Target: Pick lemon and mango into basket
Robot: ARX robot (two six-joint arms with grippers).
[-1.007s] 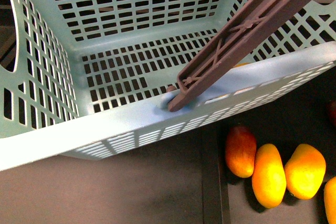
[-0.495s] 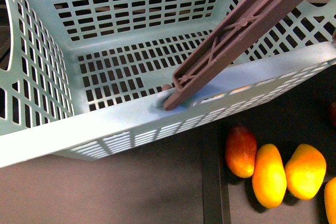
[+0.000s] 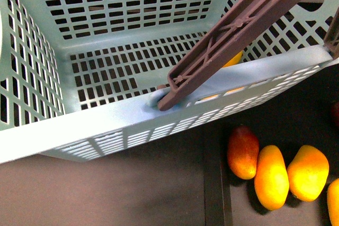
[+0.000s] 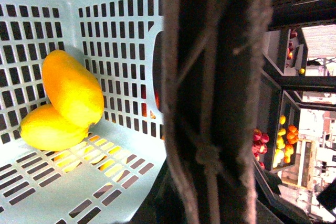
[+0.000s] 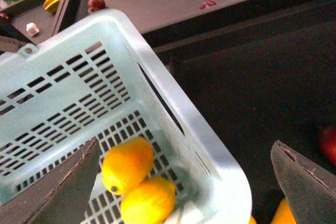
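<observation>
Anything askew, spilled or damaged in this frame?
Nothing looks spilled or damaged. The mango and lemon lie touching in a corner of the basket, the mango leaning on the lemon. In the front view the basket sits at a slant, its brown handle crossing the opening. Loose mangoes remain outside.

Only the right gripper [image 5: 186,182] shows of the robot: two flat, dark grey wedge-shaped fingers [image 5: 60,192] with pale, worn edges and a matte, faintly scratched surface, one at eight o'clock, one at four.
</observation>
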